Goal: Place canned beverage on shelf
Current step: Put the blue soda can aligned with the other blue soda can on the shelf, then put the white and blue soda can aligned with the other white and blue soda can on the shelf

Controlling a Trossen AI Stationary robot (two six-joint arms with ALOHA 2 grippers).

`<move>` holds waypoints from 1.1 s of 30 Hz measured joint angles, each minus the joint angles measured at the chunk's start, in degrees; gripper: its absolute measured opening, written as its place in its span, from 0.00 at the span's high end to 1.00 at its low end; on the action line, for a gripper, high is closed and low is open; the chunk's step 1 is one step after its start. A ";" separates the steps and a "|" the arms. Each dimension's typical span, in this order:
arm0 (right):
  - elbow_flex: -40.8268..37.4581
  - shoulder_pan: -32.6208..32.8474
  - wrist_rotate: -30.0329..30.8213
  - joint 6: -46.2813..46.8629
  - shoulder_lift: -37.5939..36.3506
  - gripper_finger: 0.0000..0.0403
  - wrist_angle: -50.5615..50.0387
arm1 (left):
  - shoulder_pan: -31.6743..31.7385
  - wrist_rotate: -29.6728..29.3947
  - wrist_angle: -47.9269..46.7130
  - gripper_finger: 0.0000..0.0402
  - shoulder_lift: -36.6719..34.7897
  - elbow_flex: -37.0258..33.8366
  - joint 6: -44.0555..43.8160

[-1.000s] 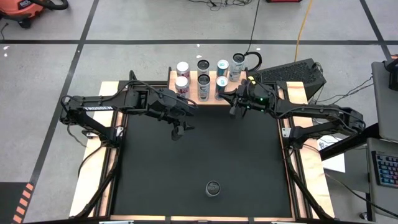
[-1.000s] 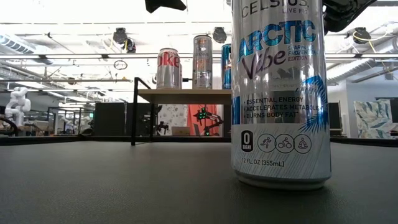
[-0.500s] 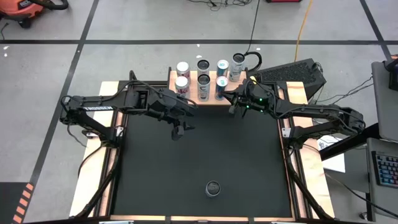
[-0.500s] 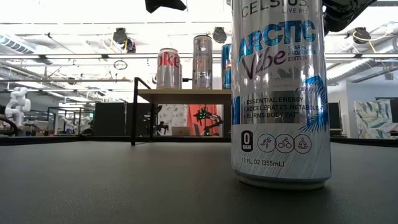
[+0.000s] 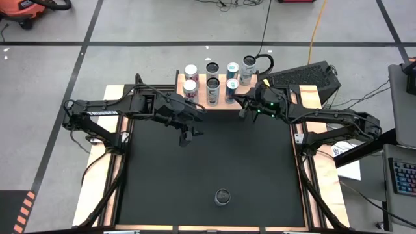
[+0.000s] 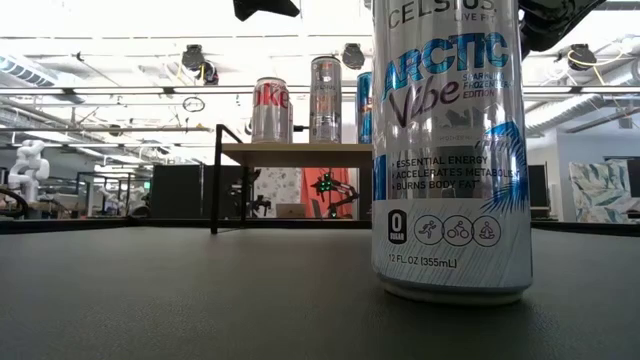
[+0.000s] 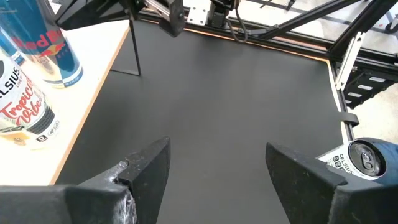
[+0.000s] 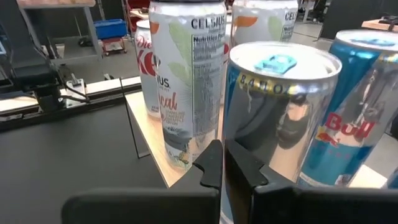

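A Celsius can (image 5: 223, 196) stands upright on its base on the black mat, near the table's near edge. It fills the low view (image 6: 450, 150) and shows at the edge of the left wrist view (image 7: 360, 158). The wooden shelf (image 5: 201, 96) at the far edge carries several upright cans (image 5: 212, 84). My left gripper (image 5: 187, 135) hangs open above the mat, near the shelf's left end, its fingers (image 7: 146, 168) around nothing. My right gripper (image 5: 244, 112) is shut and raised at the shelf's near right edge. Its tips (image 8: 221, 165) point between a Celsius can (image 8: 186, 81) and a silver can (image 8: 280, 106).
The mat (image 5: 208, 162) lies between the shelf and the lone can. A black box (image 5: 305, 78) and a cable lie on the floor right of the shelf. Black frame rails (image 5: 300, 169) run along both sides of the table.
My right gripper has turned a little at the wrist in front of the shelf's cans and has stayed shut. The cans have stayed where they were.
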 joint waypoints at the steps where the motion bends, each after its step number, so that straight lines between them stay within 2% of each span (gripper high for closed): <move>1: 0.00 0.00 0.02 0.05 -0.01 1.00 -0.45 | 0.01 0.00 0.00 0.33 0.00 0.00 0.01; 9: -0.02 0.07 4.11 0.37 -1.78 1.00 -3.01 | 0.01 0.00 -0.01 0.33 0.00 0.00 -0.02; 17: -0.02 0.04 4.30 0.93 -5.12 1.00 -5.79 | 0.01 0.00 0.00 0.33 0.01 0.01 -0.02; 22: -0.02 0.80 3.91 1.04 -5.69 1.00 -6.15 | 0.02 0.00 0.01 0.33 0.01 0.00 -0.02; 26: -0.02 1.74 -0.34 1.01 -5.72 1.00 -6.18 | 0.02 0.00 0.01 0.33 0.00 0.00 -0.02; 33: -0.02 3.71 -1.23 3.33 -6.11 1.00 -9.22 | 0.02 0.00 0.07 0.33 -0.01 0.01 -0.02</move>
